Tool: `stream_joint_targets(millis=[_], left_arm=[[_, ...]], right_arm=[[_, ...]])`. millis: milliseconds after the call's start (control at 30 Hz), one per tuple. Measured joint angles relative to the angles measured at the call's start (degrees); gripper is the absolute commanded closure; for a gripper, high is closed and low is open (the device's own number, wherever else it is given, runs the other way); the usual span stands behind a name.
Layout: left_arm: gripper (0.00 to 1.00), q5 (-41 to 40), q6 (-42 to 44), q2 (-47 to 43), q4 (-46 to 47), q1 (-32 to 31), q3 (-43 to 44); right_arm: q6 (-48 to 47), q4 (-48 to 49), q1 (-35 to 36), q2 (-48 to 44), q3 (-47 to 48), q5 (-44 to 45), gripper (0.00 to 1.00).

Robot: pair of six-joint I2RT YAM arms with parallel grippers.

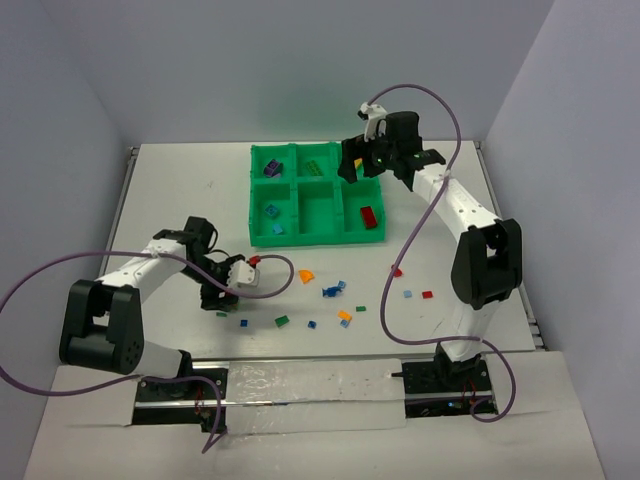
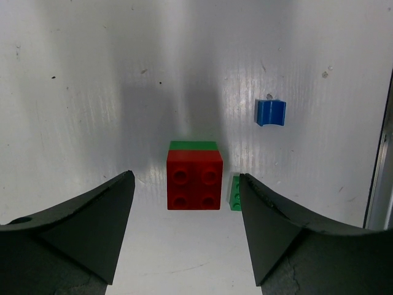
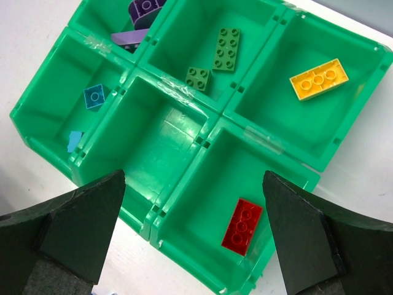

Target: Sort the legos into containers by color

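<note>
My left gripper (image 2: 186, 184) is open low over the table, left of the tray. A red two-by-two lego (image 2: 194, 181) stacked on a green plate (image 2: 193, 145) lies just ahead of its fingertips, touching neither. From above, that red lego (image 1: 254, 261) is hidden under the left gripper (image 1: 243, 272). A small green lego (image 2: 235, 192) lies by the right finger and a blue one (image 2: 271, 112) farther off. My right gripper (image 3: 194, 184) hangs open and empty over the green tray of containers (image 3: 184, 101), which hold a red lego (image 3: 242, 225), a yellow one (image 3: 319, 78), dark green ones (image 3: 226, 49), blue (image 3: 94, 96) and purple (image 3: 144, 9).
Loose legos lie scattered on the table in front of the tray (image 1: 262, 238): orange (image 1: 306, 274), blue (image 1: 330, 291), green (image 1: 283, 321), red (image 1: 427, 295) and light blue (image 1: 407, 294). The front middle container (image 3: 159, 141) has nothing in it. Purple cables loop beside both arms.
</note>
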Motion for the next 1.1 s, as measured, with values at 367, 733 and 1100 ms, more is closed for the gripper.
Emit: stream_joint_targets(millis=[367, 733, 1100], left_arm=[[0.55, -1.5, -0.3, 0.5, 3.7, -0.8, -0.9], [0.82, 2.1, -4.1, 1.4, 3.2, -0.6, 2.9], [0.94, 22.1, -33.3, 3.2, 12.5, 2.9, 23.4]], right_arm=[[-0.3, -0.1, -0.9, -0.2, -1.2, 0.0, 0.00], [-3.3, -0.5, -1.1, -1.7, -3.3, -3.7, 0.00], [-13.6, -2.4, -0.9, -6.1, -5.3, -25.4, 0.03]])
